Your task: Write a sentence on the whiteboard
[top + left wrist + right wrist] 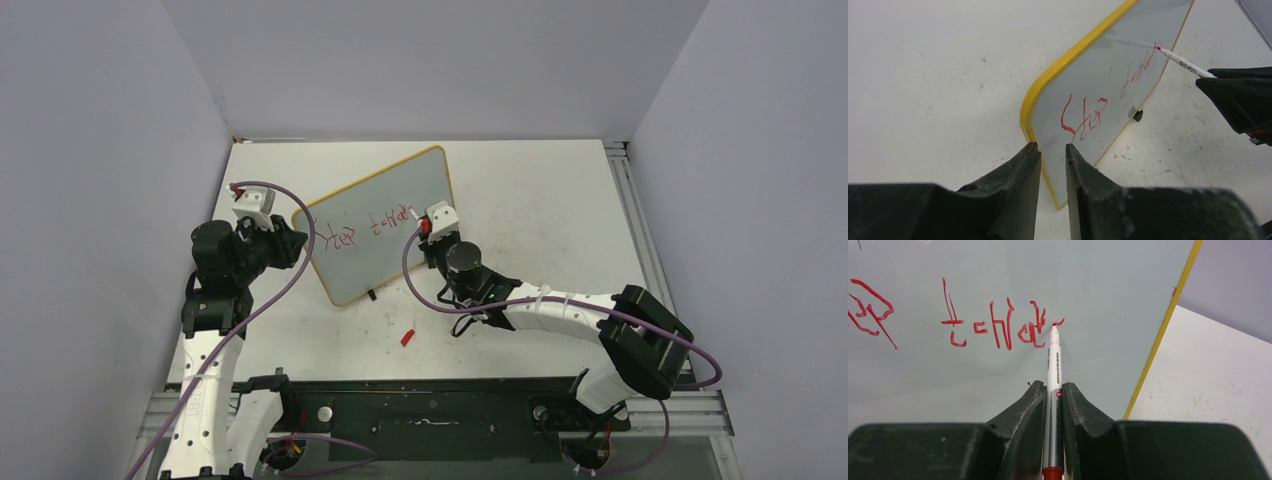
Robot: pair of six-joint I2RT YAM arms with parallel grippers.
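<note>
R fingers [1033,400] nearest lens, pinched tight on marker [1053,365]. Its long axis runs straight ahead, red tip touching whiteboard [1088,285] just right of last letters of sentence [993,325]. L fingers [1029,162] wait beside board's yellow left edge, narrow gap, holding nothing. Next stroke is R arm's, I'd judge: blank board lies ahead-right of tip, toward yellow frame.

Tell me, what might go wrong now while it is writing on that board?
1. The left claw isn't holding the whiteboard; pressure from the marker could twist it or make it slide.
2. The right claw holds the marker far back from its tip, so the tip might wobble and smear the red letters.
3. A small red piece lies loose near the right arm and could get knocked.
</note>
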